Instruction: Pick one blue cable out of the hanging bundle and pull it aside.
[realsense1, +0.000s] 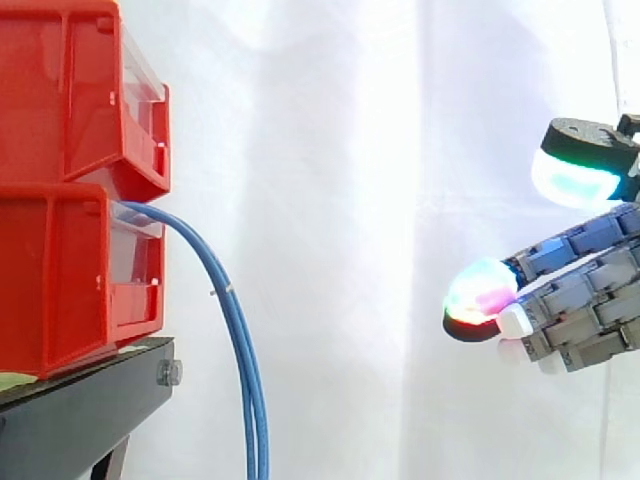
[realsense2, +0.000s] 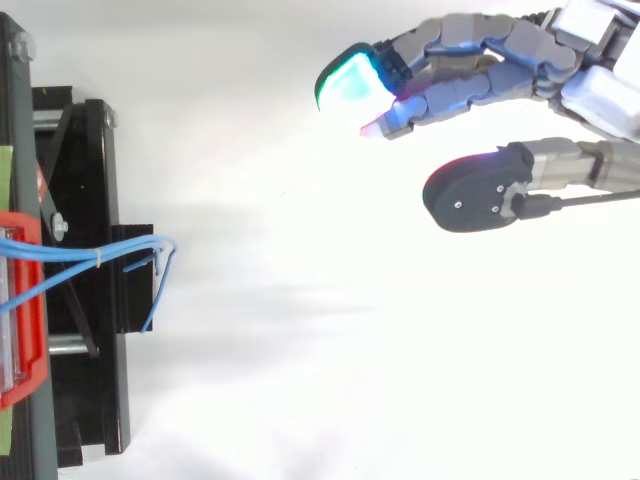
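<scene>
Both views are very bright, under even, diffuse light. In the side view the white curtain is washed out to near pure white through its middle, and its folds show as faint grey-blue bands toward the right. The red bins are evenly lit, with pale glare on their clear fronts, while the face of the black stand lies in shade. From above, the white ground is blown out around the robot hand, and a soft grey shadow spreads just beside the stand on the left. The fingertips glow green and cyan, one magenta against the glare.
</scene>
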